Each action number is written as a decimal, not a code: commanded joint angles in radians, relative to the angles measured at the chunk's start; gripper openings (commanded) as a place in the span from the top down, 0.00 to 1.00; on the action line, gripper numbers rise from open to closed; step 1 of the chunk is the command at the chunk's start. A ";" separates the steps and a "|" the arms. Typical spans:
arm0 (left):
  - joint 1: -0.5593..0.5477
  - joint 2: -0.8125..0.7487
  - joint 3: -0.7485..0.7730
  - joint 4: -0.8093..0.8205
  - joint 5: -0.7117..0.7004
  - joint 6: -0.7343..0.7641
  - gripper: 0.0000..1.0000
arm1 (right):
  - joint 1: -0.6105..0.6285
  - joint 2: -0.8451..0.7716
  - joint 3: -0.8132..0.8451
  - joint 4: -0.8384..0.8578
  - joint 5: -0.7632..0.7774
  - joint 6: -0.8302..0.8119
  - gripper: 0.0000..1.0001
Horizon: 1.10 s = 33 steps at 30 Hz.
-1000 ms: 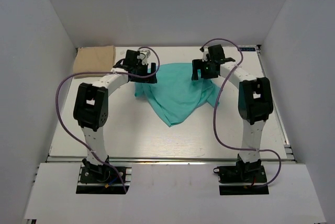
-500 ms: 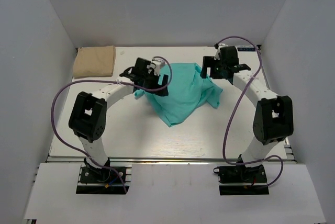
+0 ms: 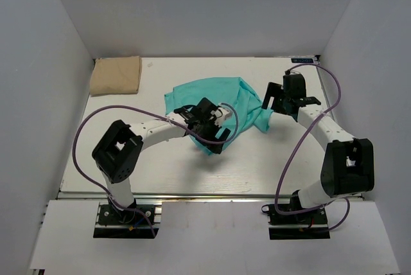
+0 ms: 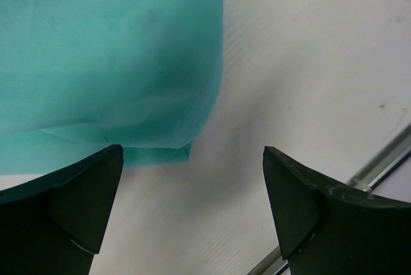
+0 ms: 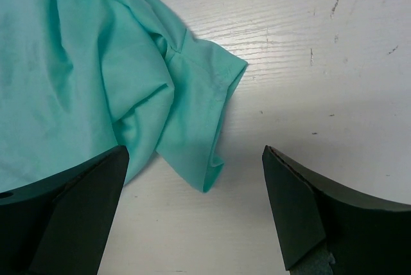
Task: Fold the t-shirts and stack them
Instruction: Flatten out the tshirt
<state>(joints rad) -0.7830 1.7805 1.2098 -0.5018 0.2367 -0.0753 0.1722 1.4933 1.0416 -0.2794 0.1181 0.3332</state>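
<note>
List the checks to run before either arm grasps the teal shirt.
1. Left gripper open and empty: ok.
2. Right gripper open and empty: ok.
3. Teal-green cloth t-shirt spread flat: not ok, it lies crumpled.
4. Its hem corner in line with the left gripper: ok.
5. Folded tan-beige cloth t-shirt clear of both arms: ok.
6. Grippers' height above the white table: cannot tell.

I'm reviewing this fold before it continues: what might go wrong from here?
The teal shirt lies crumpled, so the open left gripper at its doubled corner may pinch both layers. The open right gripper hangs at the edge of the sleeve; a shallow grab might slip off.
</note>
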 commanded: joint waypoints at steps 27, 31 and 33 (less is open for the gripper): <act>-0.035 -0.071 0.042 0.055 -0.353 -0.092 1.00 | -0.023 -0.054 -0.106 0.020 -0.034 0.007 0.10; -0.035 -0.174 0.011 0.140 -0.502 -0.133 1.00 | -0.023 -0.062 -0.150 0.037 -0.054 0.007 0.10; -0.024 -0.197 0.040 0.149 -0.579 -0.133 1.00 | -0.020 -0.038 -0.155 0.051 -0.083 0.004 0.10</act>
<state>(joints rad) -0.8196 1.6688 1.2221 -0.4313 -0.1913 -0.1749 0.1562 1.4593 0.8944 -0.2642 0.0666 0.3435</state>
